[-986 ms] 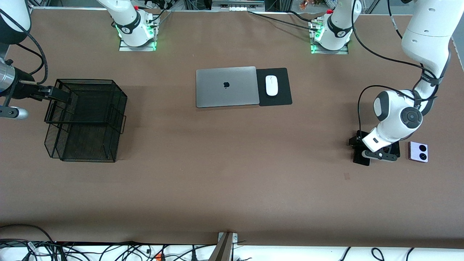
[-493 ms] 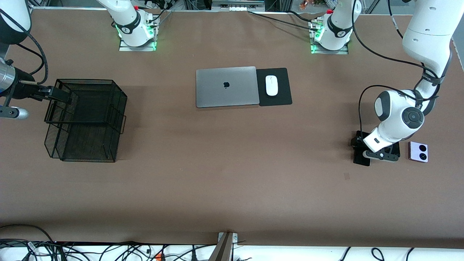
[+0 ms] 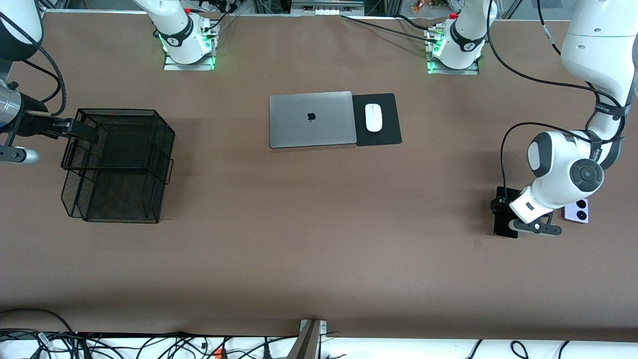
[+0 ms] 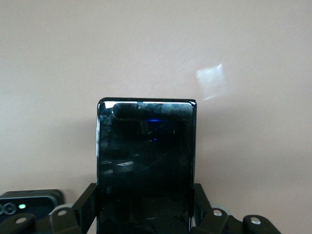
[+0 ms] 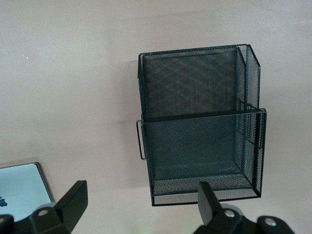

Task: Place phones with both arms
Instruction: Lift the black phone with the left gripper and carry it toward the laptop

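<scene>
Left wrist view, left claw [image 4: 146, 214] clamped on black phone [image 4: 145, 161], right claw [image 5: 139, 204] spread wide over mesh basket [image 5: 200, 126], holding nothing

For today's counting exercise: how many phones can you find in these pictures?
3: a black phone gripped in the left hand, and another black phone and a lilac-white phone beside it on the table, partly under the left arm. Another may be hidden.
</scene>
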{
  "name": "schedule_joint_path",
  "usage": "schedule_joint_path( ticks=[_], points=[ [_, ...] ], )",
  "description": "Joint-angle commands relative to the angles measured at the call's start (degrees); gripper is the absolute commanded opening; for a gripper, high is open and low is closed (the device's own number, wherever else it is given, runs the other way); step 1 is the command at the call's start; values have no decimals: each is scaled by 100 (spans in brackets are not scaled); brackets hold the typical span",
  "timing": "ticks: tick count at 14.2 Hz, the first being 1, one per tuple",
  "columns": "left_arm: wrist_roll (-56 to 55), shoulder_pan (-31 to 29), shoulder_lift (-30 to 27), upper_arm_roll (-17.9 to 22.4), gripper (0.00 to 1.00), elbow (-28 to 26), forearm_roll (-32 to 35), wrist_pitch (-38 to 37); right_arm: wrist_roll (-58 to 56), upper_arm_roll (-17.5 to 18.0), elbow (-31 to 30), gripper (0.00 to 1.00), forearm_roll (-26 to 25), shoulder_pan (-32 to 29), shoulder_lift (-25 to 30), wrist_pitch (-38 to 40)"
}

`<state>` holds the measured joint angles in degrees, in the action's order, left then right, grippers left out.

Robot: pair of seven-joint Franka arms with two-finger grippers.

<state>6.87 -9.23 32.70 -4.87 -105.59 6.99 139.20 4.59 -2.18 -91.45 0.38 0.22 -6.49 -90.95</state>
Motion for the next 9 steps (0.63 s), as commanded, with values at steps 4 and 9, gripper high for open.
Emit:
schedule_joint_path(
  ticks=[4, 9],
  points=[
    [-1905, 877, 17, 12, 31, 65, 127, -121, -72, 16, -40, 100, 103, -31, 43, -2],
    [-3445, 2028, 96, 4, 31, 275, 127, -147, -72, 16, -40, 100, 103, -31, 43, 7]
  ],
)
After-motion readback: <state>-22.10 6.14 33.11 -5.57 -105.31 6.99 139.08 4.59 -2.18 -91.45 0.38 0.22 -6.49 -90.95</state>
